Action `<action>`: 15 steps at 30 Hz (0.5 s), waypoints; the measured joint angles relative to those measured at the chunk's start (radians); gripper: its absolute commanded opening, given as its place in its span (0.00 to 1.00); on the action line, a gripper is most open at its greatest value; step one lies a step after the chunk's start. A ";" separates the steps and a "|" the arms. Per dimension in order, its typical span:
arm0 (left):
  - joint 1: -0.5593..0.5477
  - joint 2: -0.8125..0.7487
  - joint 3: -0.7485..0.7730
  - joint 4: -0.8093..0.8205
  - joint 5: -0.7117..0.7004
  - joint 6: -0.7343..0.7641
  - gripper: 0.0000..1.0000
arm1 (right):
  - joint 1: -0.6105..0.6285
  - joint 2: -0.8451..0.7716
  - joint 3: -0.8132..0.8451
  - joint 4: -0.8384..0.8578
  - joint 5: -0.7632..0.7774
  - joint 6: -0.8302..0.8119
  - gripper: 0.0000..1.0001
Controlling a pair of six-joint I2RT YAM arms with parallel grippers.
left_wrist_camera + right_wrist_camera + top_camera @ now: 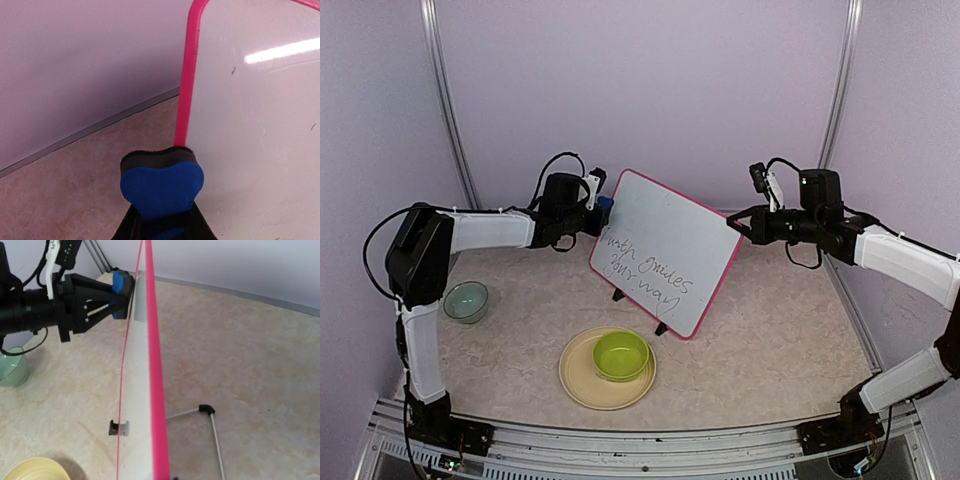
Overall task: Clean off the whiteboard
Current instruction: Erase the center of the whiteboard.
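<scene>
Lavender walls close in a beige, marbled worktop [770, 340]. Between the two sets of jaws stands the whiteboard [665, 250], tilted back on two small black feet [618, 295], with a thin wire stand [212, 425] behind it. Its pink-red frame is turned so one corner points toward each arm.

The left jaws are closed on a blue eraser [604, 205] with a dark felt pad. The felt sits just beside the board's upper left edge. The wrist view shows it next to the pink frame, though I cannot tell whether it presses on the white face. Dark handwriting [645, 268] fills the lower half of the board, below and to the right of these jaws, and it is unsmudged.

The right jaws are pinched on the frame at the board's right corner. In that arm's wrist view the frame's edge runs straight down the middle.

Nearer the arm bases than either jaws, in front of the board's feet, a cream plate [582, 385] carries a green bowl [621, 355]. A clear glass bowl [466, 300] sits below and to the left of the left jaws, well apart from the board.
</scene>
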 measured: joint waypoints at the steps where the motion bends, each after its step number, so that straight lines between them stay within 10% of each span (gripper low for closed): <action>1: -0.005 0.000 0.003 -0.005 -0.011 0.002 0.00 | 0.000 0.000 0.000 0.001 -0.001 0.000 0.00; 15: -0.036 -0.001 -0.170 -0.023 -0.145 0.010 0.00 | -0.005 -0.002 -0.013 0.010 0.009 0.018 0.00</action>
